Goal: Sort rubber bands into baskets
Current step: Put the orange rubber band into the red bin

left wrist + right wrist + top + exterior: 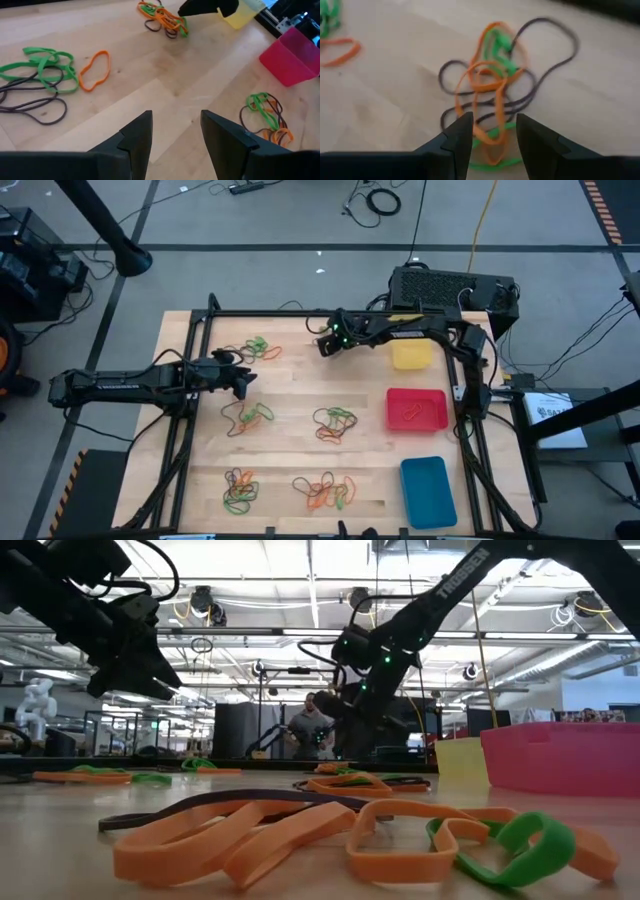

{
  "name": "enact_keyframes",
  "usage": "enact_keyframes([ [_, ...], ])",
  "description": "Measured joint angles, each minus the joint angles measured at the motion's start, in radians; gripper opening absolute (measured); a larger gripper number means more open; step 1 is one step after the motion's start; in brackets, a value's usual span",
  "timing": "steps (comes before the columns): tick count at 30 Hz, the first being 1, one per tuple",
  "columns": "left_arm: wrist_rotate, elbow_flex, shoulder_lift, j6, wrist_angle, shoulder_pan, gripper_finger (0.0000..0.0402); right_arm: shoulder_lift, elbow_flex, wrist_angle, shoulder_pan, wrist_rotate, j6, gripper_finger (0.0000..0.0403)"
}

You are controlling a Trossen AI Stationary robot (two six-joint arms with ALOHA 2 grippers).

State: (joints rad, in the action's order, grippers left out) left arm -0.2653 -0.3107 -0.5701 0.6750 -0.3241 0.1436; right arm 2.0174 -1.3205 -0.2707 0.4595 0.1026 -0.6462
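The pale wooden tabletop (300, 395) carries several loose tangles of thin rubber bands in orange, green and dark brown. One tangle (258, 348) lies at the far left, one (248, 416) at mid-left, one (335, 423) near the centre, and two more, (239, 489) and (325, 492), sit along the near edge.

On the right side stand three small shallow plastic baskets in a row running from far to near: the yellow basket (411, 354) farthest, the red basket (417, 409) in the middle, and the blue basket (428, 491) nearest. An orange band (409, 416) lies inside the red one. I cannot make out anything in the yellow or blue baskets.

The left gripper (243, 383) hangs over the left part of the tabletop, between the far-left tangle and the mid-left one, its dark fingers (137, 137) standing apart with nothing between them. The right gripper (327, 345) reaches in from the far right toward the far middle, left of the yellow basket. Its fingers (459, 135) are also apart and hold nothing; its wrist view looks down on a tangle (502, 95) of orange, green and dark loops lying flat on the wood just ahead of the tips.
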Motion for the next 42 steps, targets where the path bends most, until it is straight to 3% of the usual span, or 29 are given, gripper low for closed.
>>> enact_keyframes([
  [16,0.006,0.0,0.0,0.0,-0.008,0.0,0.0175,0.043,0.001,0.013,-0.01,-0.001,-0.057,0.0139],
  [30,0.01,0.0,0.0,0.0,-0.008,0.0,0.0175,0.033,0.0,0.013,-0.01,-0.026,-0.055,0.0008],
  [42,0.024,0.0,0.0,-0.009,-0.024,0.0,0.0175,0.022,-0.29,-0.214,-0.019,-0.049,0.091,0.0004],
])
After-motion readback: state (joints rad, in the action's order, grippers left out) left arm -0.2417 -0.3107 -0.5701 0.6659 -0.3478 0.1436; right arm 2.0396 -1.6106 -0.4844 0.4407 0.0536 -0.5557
